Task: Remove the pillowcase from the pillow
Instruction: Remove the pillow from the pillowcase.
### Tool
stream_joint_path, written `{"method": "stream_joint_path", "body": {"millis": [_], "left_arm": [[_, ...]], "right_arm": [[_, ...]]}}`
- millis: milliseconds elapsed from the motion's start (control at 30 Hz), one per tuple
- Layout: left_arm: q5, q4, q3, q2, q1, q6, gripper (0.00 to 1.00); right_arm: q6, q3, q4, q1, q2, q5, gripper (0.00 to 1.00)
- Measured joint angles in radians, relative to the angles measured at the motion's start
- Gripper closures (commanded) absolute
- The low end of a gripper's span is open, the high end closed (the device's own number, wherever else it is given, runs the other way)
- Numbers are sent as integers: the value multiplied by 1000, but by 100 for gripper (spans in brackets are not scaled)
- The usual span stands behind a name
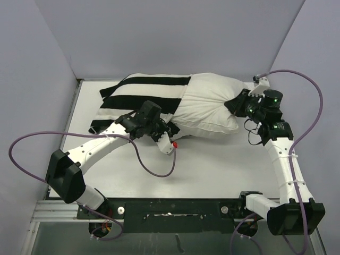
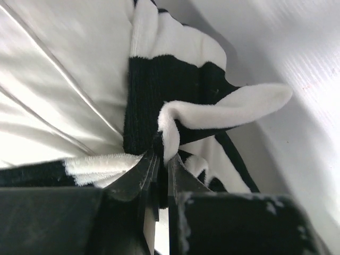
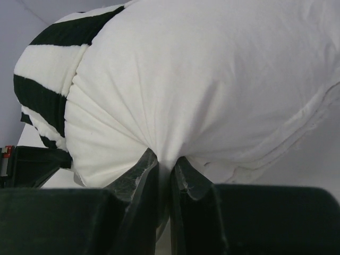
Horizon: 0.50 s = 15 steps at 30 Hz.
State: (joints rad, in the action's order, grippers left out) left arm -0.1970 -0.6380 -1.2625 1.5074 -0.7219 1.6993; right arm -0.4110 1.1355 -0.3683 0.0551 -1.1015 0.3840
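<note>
The black-and-white striped pillowcase (image 1: 143,93) covers the left half of the pillow (image 1: 212,103), whose plain white right half is bare and held up off the table. My left gripper (image 1: 168,129) is at the cover's front open edge. The left wrist view shows this gripper (image 2: 162,151) shut on a fold of pillowcase (image 2: 159,85), with white pillow (image 2: 64,79) to its left. My right gripper (image 1: 235,104) is at the pillow's right end. In the right wrist view it (image 3: 167,159) is shut on a pinch of pillow (image 3: 212,79) fabric, the pillowcase (image 3: 42,95) beyond.
Grey walls (image 1: 32,64) close in the white table (image 1: 212,164) at the back and on both sides. Purple cables (image 1: 154,170) loop from each arm, one lying on the table in front of the pillow. The left arm's dark body (image 3: 32,164) shows low left in the right wrist view.
</note>
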Motion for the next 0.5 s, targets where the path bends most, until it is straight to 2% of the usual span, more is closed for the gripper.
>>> {"method": "stream_joint_path", "body": {"millis": [233, 500], "left_arm": [[-42, 1, 39, -1, 37, -18, 100], [-95, -48, 97, -21, 123, -83, 100]], "right_arm": [[-69, -78, -37, -236, 5, 87, 100], [-93, -89, -55, -265, 16, 136, 100]]}}
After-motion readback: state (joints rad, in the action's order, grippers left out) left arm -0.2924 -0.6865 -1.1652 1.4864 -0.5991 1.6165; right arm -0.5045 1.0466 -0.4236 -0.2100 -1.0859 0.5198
